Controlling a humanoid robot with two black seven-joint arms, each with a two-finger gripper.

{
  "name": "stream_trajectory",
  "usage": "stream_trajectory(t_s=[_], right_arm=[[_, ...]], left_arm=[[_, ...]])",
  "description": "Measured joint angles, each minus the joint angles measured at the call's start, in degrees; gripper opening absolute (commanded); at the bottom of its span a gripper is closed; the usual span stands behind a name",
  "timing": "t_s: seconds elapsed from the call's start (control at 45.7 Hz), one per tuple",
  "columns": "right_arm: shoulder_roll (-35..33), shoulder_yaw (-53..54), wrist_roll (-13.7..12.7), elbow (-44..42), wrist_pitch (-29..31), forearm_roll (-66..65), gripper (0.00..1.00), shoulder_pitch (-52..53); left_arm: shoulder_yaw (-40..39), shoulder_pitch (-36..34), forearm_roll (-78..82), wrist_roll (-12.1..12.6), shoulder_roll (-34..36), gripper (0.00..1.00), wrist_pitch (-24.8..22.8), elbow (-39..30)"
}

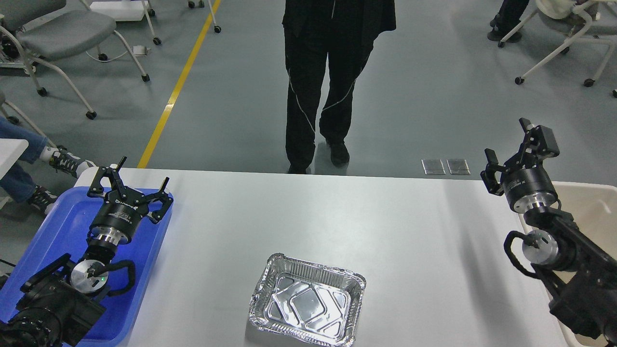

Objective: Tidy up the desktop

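The white desktop (pixel 337 212) fills the middle of the head view. An empty foil tray (pixel 307 306) lies on it near the front edge, a little left of centre. My left gripper (pixel 129 179) is open and empty above the blue plastic tray (pixel 58 226) at the desktop's left end. My right gripper (pixel 515 144) is open and empty above the desktop's far right corner, by the beige bin (pixel 588 202).
A person in black (pixel 332 82) stands just beyond the desktop's far edge. Chairs on wheels (pixel 62 38) stand on the floor at the back left and back right. A seated person's legs (pixel 29 164) show at the left.
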Motion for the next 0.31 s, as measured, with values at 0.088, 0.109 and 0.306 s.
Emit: stream_trajectory(t_s=[0.088, 0.109, 0.306], right_arm=[[0.9, 0.03, 0.4, 0.03, 0.05, -0.01, 1.0, -0.88], [0.99, 0.03, 0.46, 0.03, 0.06, -0.02, 1.0, -0.99], [1.92, 0.11, 0.89, 0.08, 0.11, -0.05, 1.0, -1.86]], left_arm=[[0.0, 0.0, 0.0, 0.0, 0.0, 1.0, 0.0, 0.0], [0.0, 0.0, 0.0, 0.0, 0.0, 1.0, 0.0, 0.0], [0.0, 0.0, 0.0, 0.0, 0.0, 1.0, 0.0, 0.0]])
